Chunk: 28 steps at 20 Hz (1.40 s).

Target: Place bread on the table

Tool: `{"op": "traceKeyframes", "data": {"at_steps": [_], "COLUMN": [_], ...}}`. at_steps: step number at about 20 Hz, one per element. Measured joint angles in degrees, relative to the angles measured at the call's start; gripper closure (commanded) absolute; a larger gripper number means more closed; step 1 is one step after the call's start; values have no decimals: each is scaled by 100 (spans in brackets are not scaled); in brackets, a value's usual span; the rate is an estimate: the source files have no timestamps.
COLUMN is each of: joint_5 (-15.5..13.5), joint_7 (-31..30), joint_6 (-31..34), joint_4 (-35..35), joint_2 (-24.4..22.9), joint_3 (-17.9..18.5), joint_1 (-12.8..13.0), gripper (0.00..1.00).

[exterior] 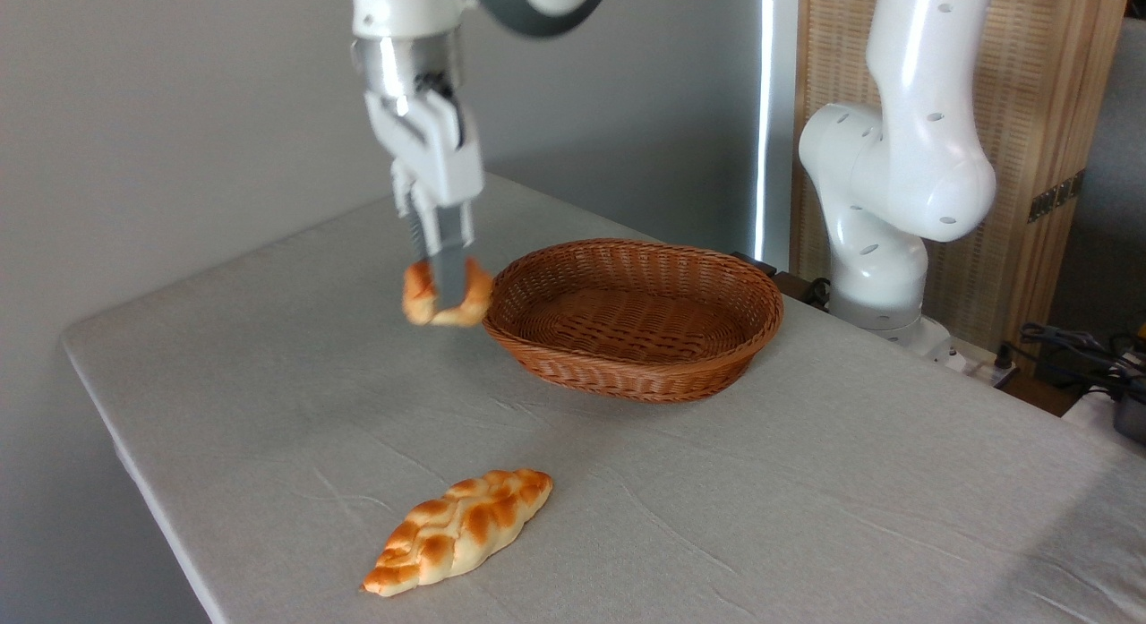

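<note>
A small round golden-orange bread (474, 300) hangs in the air just left of the wicker basket, pinched between the fingers of my gripper (445, 288). The gripper points straight down and is shut on the bread, which looks slightly blurred. Its front finger covers the middle of the bun. Below it lies the table (269, 337), covered in light grey wrinkled cloth, with a clear gap between bun and cloth.
A brown oval wicker basket (748, 355) stands empty at the table's middle. A longer braided loaf (458, 530) lies near the front edge. The arm's white base (886, 203) stands at the back right, beside cables (1083, 351).
</note>
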<state>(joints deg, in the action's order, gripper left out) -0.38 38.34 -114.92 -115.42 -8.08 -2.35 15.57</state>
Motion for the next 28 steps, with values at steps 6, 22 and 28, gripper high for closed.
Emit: {"op": "traceKeyframes", "data": {"at_steps": [6, 22, 28], "joint_5": [610, 1373, 669], "joint_7": [94, -47, -725], "joint_6": [-1221, -1491, -576], "joint_4": [-11, -175, 319], "joint_2": [969, 971, 373], "joint_3": [-28, -65, 337], "joint_1": [45, 186, 121], "gripper": [0, 0, 0]}}
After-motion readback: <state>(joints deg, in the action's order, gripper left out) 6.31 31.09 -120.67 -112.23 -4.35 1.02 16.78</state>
